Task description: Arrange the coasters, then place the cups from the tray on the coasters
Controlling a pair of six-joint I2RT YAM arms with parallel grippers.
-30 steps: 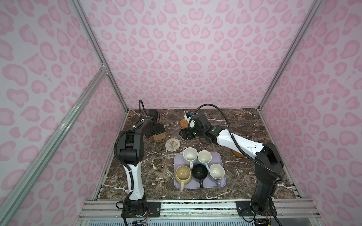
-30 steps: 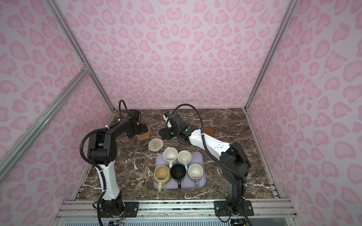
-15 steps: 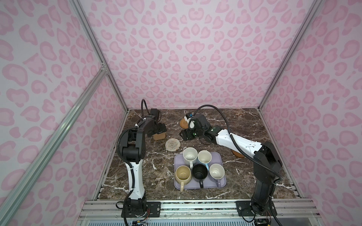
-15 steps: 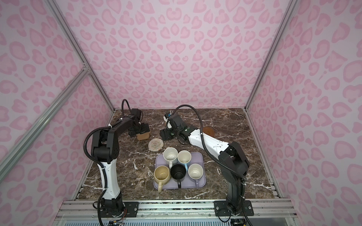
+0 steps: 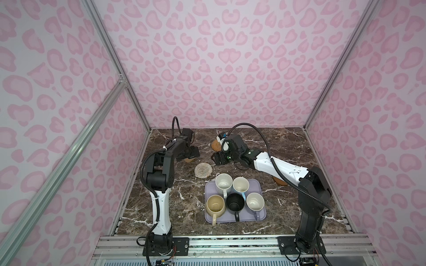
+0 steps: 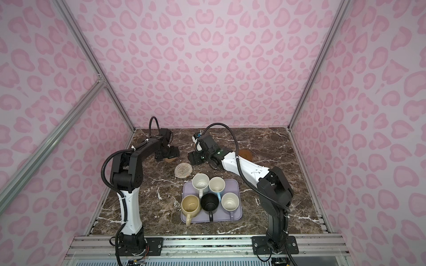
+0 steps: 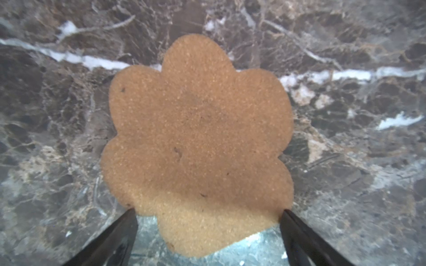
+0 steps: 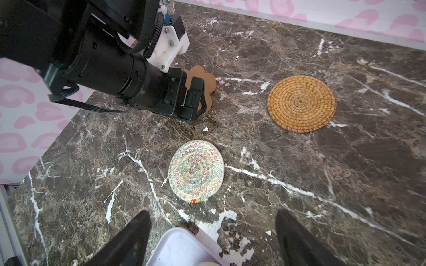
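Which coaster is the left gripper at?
The tan flower-shaped coaster, between the open jaws of the left gripper; the whitish woven coaster and orange rattan coaster lie apart.

Flower-shaped coaster [image 5: 190, 160]: a sliver only in both top views, the rest under the left gripper [image 5: 189, 156].
Rattan coaster [image 5: 215, 145]: partly behind the right arm [image 5: 281, 169].
Wooden disc [image 5: 280, 182]: mostly beneath the same arm.
Tray [image 8: 182, 247]: one corner, cut by the right wrist view's edge.
Left fingers [image 7: 115, 237]: tips only, blurred, cut off.
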